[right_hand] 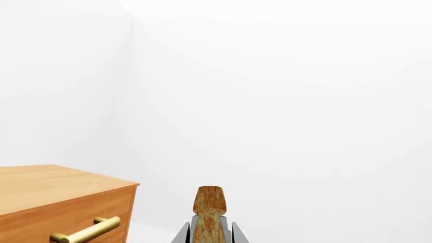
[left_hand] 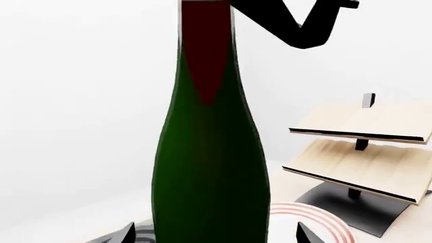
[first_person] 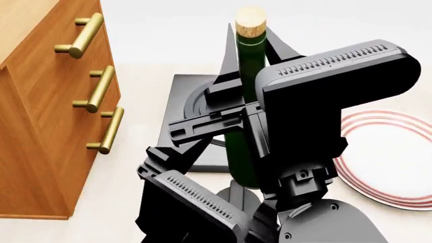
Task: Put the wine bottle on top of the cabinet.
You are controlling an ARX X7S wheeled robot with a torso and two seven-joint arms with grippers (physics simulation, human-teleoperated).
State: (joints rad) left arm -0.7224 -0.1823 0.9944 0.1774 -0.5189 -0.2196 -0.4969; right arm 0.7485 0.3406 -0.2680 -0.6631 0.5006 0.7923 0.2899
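My right hand clamps the upright wine bottle, held beside the cabinet, below its top. I should raise it level, keeping the right grip, before swinging left.

Arms hide the wine bottle base; pincer grip perhaps unclear.

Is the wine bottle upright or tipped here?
Upright: the wine bottle stands vertical in the head view, cork at top, beside the cabinet.
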